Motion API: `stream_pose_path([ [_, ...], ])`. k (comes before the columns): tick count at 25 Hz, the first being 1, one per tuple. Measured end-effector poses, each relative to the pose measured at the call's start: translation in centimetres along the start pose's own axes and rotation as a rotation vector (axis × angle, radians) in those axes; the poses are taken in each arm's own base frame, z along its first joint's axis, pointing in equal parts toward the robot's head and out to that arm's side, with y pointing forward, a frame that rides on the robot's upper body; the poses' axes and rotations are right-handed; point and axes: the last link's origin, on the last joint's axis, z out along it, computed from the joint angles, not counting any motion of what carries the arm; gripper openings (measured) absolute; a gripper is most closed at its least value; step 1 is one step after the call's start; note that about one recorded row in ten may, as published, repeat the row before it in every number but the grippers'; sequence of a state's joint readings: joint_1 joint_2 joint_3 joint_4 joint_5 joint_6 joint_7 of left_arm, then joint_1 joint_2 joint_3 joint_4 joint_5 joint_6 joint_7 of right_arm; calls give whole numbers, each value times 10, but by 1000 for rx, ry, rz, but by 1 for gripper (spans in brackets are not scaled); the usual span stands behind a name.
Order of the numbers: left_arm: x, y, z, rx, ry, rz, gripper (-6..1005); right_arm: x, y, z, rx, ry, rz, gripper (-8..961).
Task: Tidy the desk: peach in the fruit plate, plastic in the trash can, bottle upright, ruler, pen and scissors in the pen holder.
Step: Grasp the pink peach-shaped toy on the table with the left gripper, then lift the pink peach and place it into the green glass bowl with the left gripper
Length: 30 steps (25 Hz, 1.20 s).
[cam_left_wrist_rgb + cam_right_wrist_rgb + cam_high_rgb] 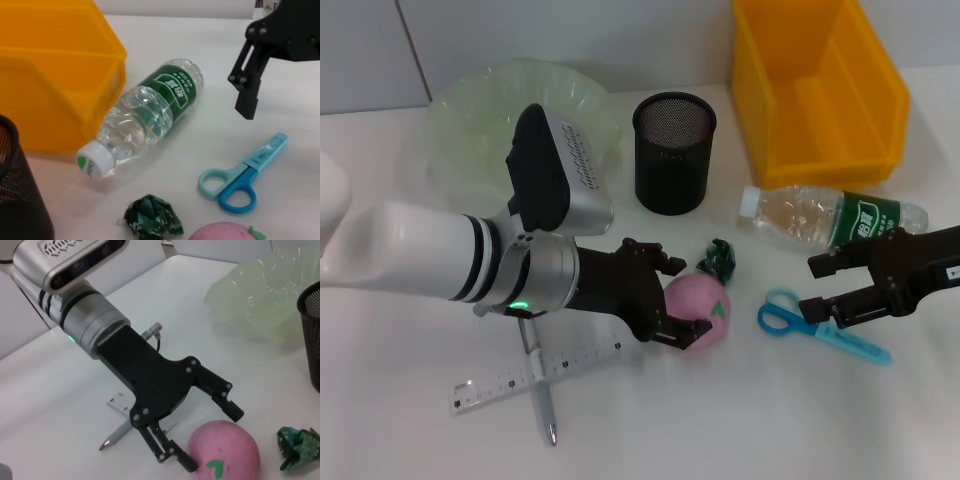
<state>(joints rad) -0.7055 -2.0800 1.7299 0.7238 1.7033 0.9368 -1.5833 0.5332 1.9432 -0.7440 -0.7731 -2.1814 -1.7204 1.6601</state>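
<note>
Peach (698, 308) on white bench (400, 420), between the spread fingers of left tool (682, 300), not yet clamped; crumpled green plastic (717, 259) just beside. Bottle (830, 219) lying flat near yellow bin (817, 90). Right tool (822, 288) wide open above blue scissors (820, 326). Ruler (535, 371) and pen (539, 390) crossed under left arm. Plate (470, 125) and mesh holder (674, 152) behind.

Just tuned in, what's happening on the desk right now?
The left gripper is open around the pink peach, one finger on each side, not yet closed. The right gripper hovers open over the blue scissors. The bottle lies on its side by the yellow bin. The green plastic wad, ruler and pen are on the desk; the fruit plate and pen holder look empty.
</note>
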Motion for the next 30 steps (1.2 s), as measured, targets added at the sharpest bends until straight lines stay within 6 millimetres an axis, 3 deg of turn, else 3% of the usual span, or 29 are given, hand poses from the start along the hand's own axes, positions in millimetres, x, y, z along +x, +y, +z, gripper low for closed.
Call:
stream_pose_path([
  [12, 2, -1, 2, -13, -10, -12, 811, 0, 0, 1, 3, -3, 1, 814],
  [17, 6, -2, -5, -32, 30, -49, 493, 2, 0, 0, 6, -8, 1, 814],
  [21, 9, -4, -11, -38, 59, -73, 427, 2, 0, 0, 7, -10, 3, 814],
  [23, 11, -7, -17, -37, 91, -96, 394, 3, 0, 0, 7, -10, 4, 814],
  [24, 15, -16, -33, -13, 179, -150, 378, 3, 0, 1, 7, -11, 5, 814],
  [27, 15, -16, -33, -13, 179, -150, 352, 3, 0, 1, 7, -11, 6, 814],
  [28, 15, -25, -48, 28, 249, -193, 343, 4, 0, 1, 7, -12, 6, 814],
  [29, 15, -25, -48, 28, 249, -193, 334, 4, 0, 1, 9, -12, 7, 814],
  [30, 11, -40, -76, 128, 416, -273, 325, 4, 0, 2, 10, -12, 8, 814],
])
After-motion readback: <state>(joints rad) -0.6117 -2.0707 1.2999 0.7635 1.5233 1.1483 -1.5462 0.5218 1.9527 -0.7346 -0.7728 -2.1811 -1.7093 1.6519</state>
